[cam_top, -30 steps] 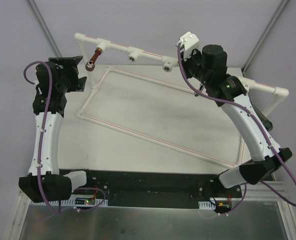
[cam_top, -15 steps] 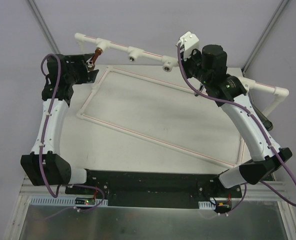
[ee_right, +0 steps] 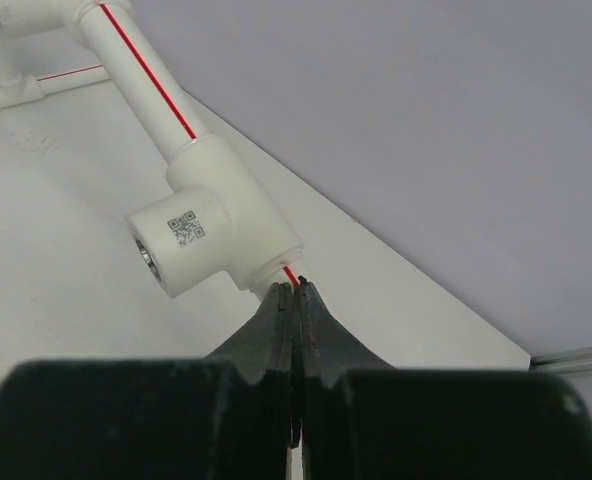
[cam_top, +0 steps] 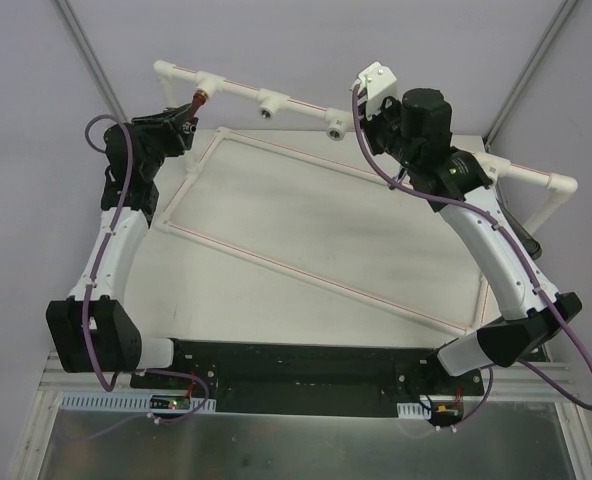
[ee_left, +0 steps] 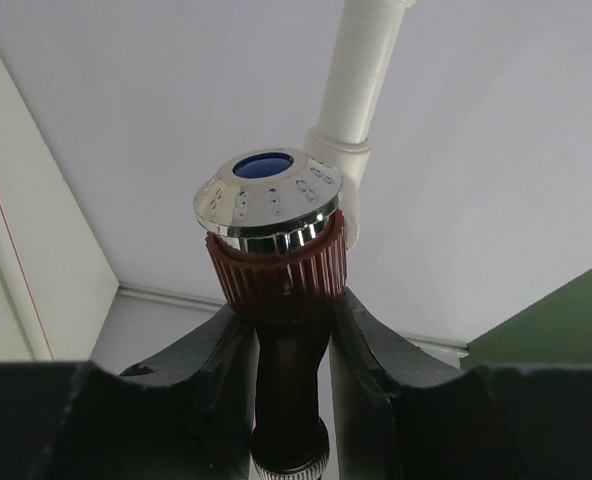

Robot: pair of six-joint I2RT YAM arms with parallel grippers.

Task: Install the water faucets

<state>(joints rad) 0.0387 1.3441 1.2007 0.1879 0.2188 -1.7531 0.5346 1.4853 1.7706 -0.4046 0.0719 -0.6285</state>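
The left gripper (ee_left: 291, 330) is closed tight on the red-brown faucet (ee_left: 276, 270). Its two dark fingers (ee_left: 221, 350) squeeze the faucet's body from both sides. The faucet has a shiny silver cap with a blue dot on top. From above, the faucet (cam_top: 194, 106) is up at about 11 o'clock over the table (cam_top: 306, 220). Its gold end points at a white pipe joint (cam_top: 198, 79) and sits just beside it. I cannot tell if it is in the hole. The right gripper (ee_right: 294, 295) is up at about 1 o'clock. Its fingers are pressed together with no gap. The tips touch the white pipe (ee_right: 141, 65) with the red line, right next to another joint (ee_right: 211, 225) that has a small square code on it.
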